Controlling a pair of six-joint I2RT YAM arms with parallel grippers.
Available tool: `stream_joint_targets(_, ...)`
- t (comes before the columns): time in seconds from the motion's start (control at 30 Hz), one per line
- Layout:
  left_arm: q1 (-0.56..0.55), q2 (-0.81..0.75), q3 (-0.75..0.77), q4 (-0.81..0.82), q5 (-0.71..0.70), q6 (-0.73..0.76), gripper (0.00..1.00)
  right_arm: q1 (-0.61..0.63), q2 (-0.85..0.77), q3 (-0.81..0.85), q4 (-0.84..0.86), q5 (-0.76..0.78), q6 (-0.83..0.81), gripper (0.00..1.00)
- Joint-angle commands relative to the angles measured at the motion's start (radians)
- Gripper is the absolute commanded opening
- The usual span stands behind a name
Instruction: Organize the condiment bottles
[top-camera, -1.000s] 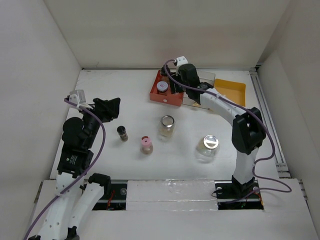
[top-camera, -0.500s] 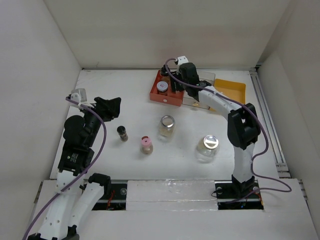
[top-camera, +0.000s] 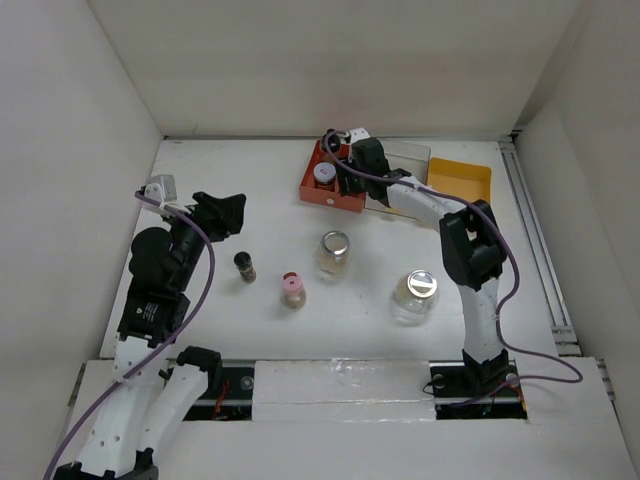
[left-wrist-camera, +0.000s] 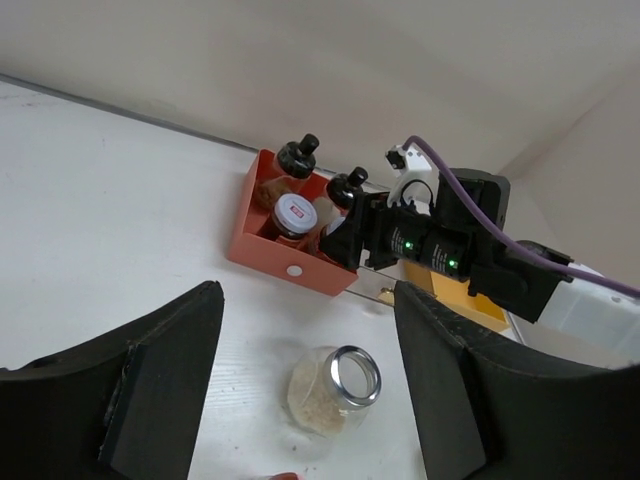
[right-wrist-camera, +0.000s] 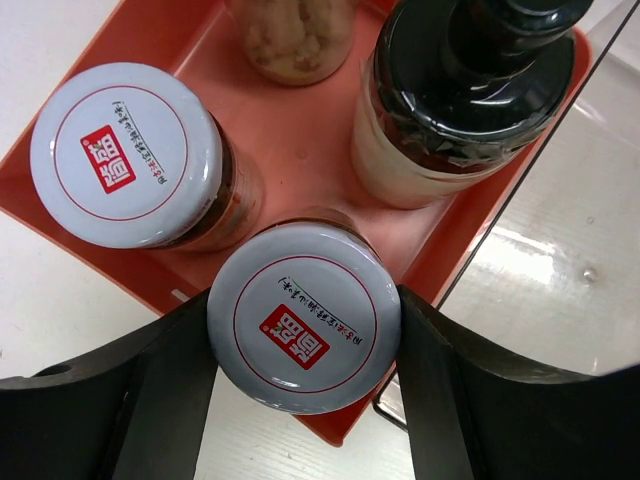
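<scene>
White matte tabletop; right pincer clasps a round grey-lidded spice jar inside the glossy red plastic tray; left pincer gapes wide, empty.

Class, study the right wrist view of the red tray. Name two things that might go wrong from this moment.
1. The right end effector grips a grey-lidded jar squeezed beside a second grey-lidded jar and a black-capped bottle. Opening it may knock a neighbour.
2. The held jar's lid covers the near wall of the red tray in this view, so its base may sit on the rim and tip on release.
</scene>
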Motion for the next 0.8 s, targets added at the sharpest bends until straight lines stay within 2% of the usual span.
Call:
stream_joint_targets(0.0, 0.002, 0.011, 0.039, 0.047, 0.025, -0.001, 0.65, -0.002, -0.027, 0.072, 0.132, -0.01, 0.023, 0.6)
stream_joint_targets(0.2, 0.002, 0.021, 0.069, 0.029, 0.043, -0.001, 0.8, -0.002, -0.047, 0.062, 0.123, 0.001, 0.024, 0.82)
stream_joint_targets(0.37, 0.002, 0.042, 0.092, 0.02, 0.066, -0.03, 0.91, 0.007, -0.096, 0.042, 0.123, 0.001, 0.024, 0.89)
stream_joint_targets(0.5, 0.002, 0.1, 0.18, 0.001, 0.124, -0.084, 0.95, 0.018, -0.179, -0.001, 0.112, 0.019, 0.033, 0.9)
stream_joint_targets(0.63, 0.002, 0.122, 0.256, 0.032, 0.171, -0.162, 0.99, 0.049, -0.327, -0.118, 0.112, 0.029, 0.033, 0.92)
stream_joint_targets(0.7, 0.002, 0.113, 0.275, 0.072, 0.171, -0.182, 0.99, 0.076, -0.435, -0.214, 0.085, -0.002, 0.033, 1.0)
stream_joint_targets(0.77, 0.002, 0.101, 0.299, 0.092, 0.171, -0.196, 0.99, 0.127, -0.508, -0.325, 0.085, -0.021, 0.022, 1.0)
